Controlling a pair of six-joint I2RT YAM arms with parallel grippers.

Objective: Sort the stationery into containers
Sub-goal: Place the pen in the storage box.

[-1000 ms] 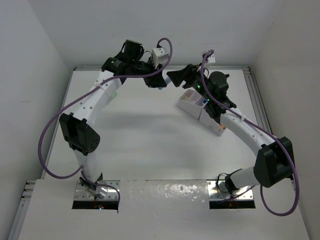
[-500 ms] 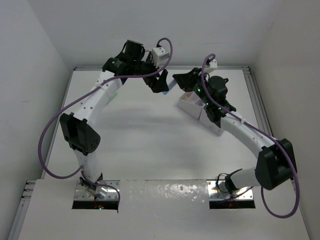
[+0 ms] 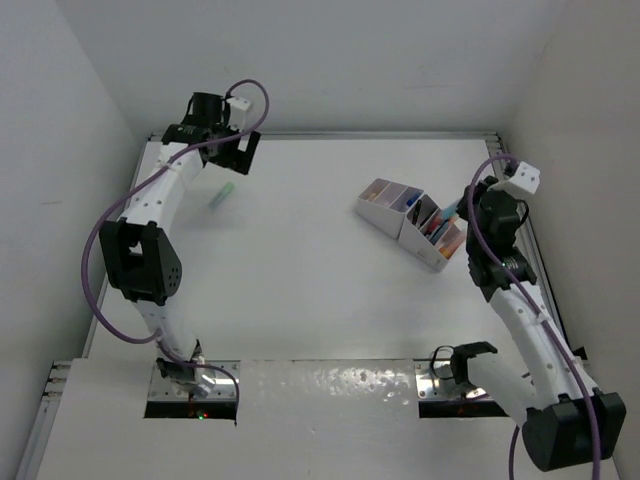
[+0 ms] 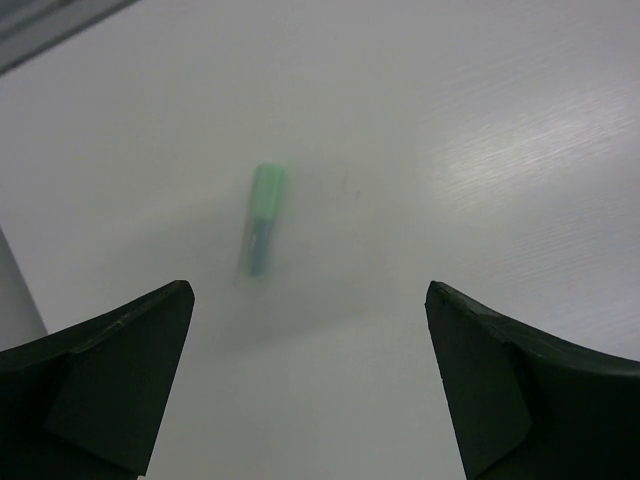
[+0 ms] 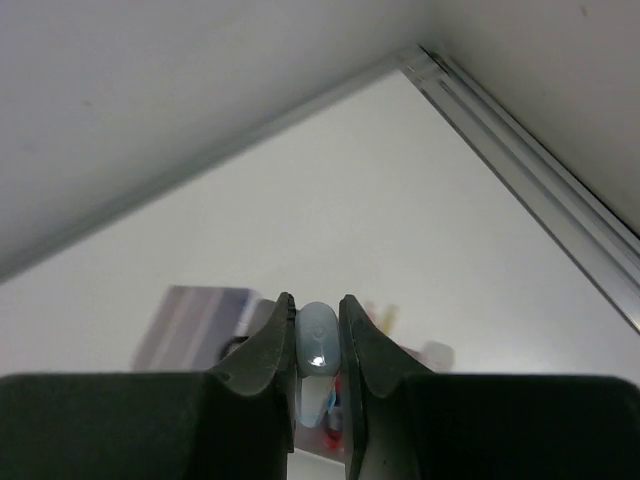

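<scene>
A green highlighter lies on the white table at the far left; the left wrist view shows the same marker, blurred, ahead of the fingers. My left gripper hovers just behind it, open and with nothing in it. My right gripper is shut on a pale blue highlighter at the right end of the white and lilac organiser. The organiser's right compartments hold red, orange and blue items.
A raised metal rim runs along the table's right side, close to my right arm. The back wall and left wall stand close behind my left gripper.
The blue highlighter passed from my left gripper to my right one at the table's middle. The left gripper opened and swung to the far left; the right one carried the marker back over the organiser.
</scene>
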